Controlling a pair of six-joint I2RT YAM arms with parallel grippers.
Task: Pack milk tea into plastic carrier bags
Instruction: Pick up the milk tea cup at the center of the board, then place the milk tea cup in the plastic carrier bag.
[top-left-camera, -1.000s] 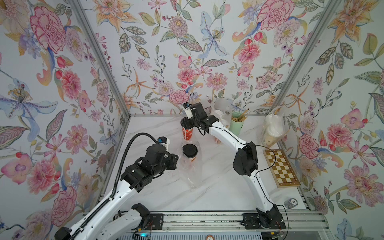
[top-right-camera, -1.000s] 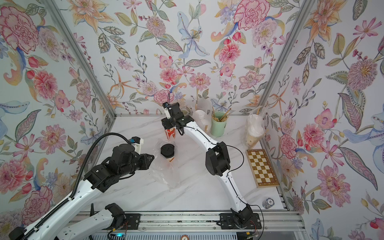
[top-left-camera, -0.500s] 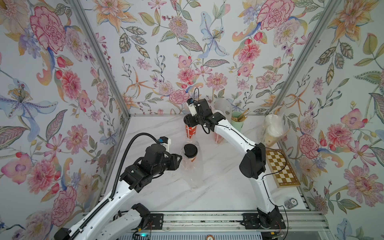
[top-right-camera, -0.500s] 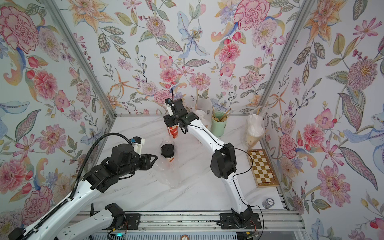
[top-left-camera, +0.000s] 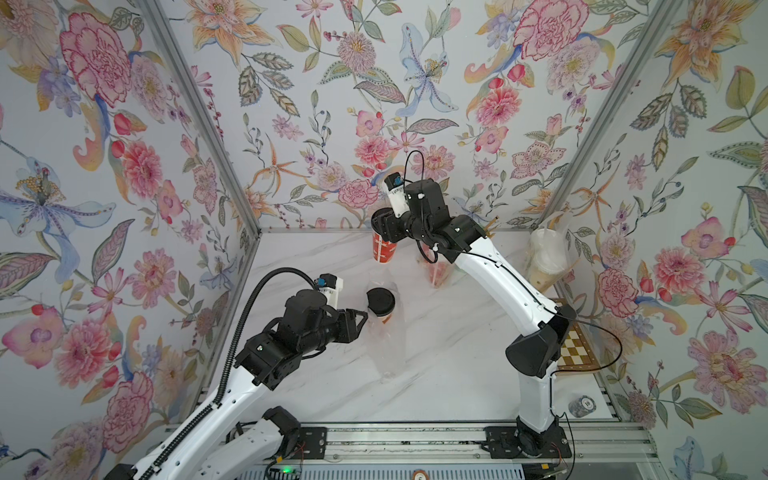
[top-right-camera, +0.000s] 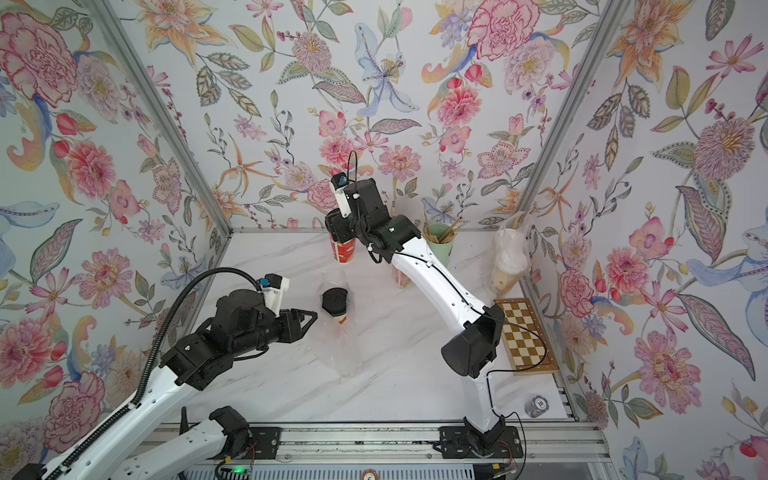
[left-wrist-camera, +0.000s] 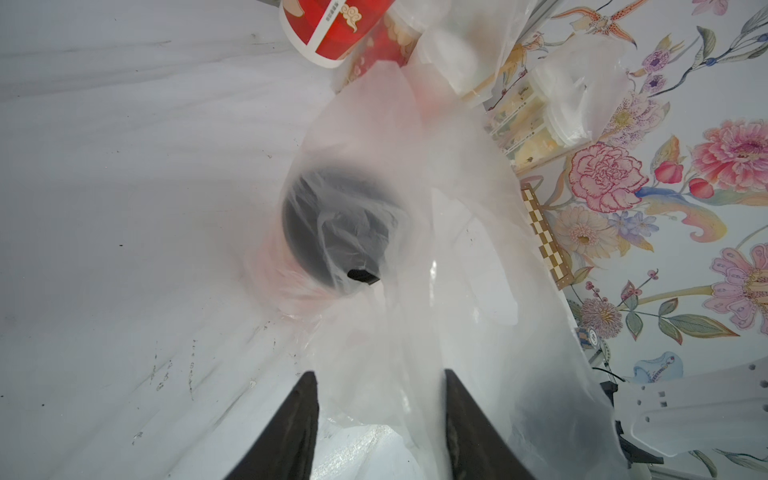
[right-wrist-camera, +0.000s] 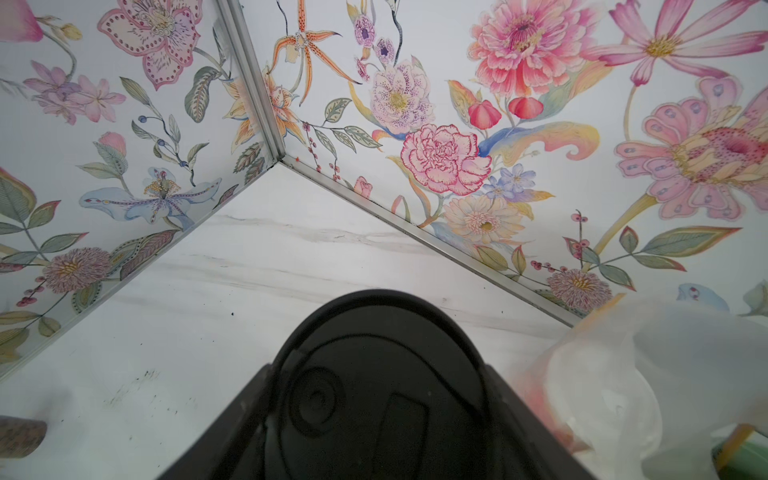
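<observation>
L tool (left-wrist-camera: 379, 374) newly apart, bag (left-wrist-camera: 457, 249) between (wrist view only); R tool (top-left-camera: 383, 232) tight on red cup (top-left-camera: 383, 254)

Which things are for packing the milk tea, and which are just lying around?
For the job: red cup being held, black-lidded cup in the clear bag, bagged cups by the right wall.
Just lying about: chessboard, poker chip, green straw cup.

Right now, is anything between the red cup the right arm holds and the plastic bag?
Nothing visible: only bare table lies between the red cup in the right gripper and the carrier bag, which holds a black-lidded cup.
</observation>
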